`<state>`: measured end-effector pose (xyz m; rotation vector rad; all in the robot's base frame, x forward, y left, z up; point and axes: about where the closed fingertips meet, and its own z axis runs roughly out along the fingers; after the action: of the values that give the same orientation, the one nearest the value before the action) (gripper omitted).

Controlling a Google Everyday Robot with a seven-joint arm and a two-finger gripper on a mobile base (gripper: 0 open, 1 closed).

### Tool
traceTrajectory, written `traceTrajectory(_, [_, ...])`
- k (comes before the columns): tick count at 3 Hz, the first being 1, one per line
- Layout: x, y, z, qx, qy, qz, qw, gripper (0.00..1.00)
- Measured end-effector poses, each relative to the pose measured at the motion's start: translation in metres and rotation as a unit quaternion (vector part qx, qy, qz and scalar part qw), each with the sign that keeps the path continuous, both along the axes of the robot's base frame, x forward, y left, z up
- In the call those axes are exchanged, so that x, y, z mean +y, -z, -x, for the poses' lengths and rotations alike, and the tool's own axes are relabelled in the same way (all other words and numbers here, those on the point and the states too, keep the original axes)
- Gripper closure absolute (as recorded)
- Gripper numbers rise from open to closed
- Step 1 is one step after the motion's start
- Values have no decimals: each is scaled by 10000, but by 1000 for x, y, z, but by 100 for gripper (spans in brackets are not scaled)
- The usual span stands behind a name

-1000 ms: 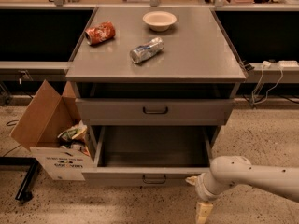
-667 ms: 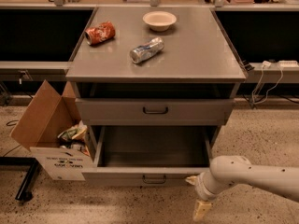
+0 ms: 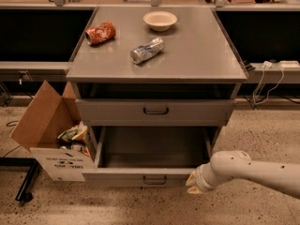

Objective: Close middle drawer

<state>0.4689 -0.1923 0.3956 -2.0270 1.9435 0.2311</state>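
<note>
Middle drawer (image 3: 123, 177) stands pulled out, tool (image 3: 193, 186) beside its front-right corner.

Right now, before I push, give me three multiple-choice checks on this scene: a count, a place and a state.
1. How many things lie on the cabinet top? A one; B three; C five.
2. Where is the pincer? A on the cabinet top; B low, at the right end of the middle drawer front; C behind the cabinet.
3. The middle drawer is: A pulled well out; B shut flush; C taken out and on the floor.

Key: B, since a bowl, a red item and a silver can lie there; B, since the pincer sits by the front's right end; A, since its open box shows behind the front.
</note>
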Motion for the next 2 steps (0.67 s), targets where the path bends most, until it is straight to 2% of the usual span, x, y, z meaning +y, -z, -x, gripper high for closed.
traceTrajectory(1, [0, -1, -14, -199, 18, 17, 9998, 85])
traceTrajectory(2, [2, -1, -21, -299, 39, 22, 9995, 100])
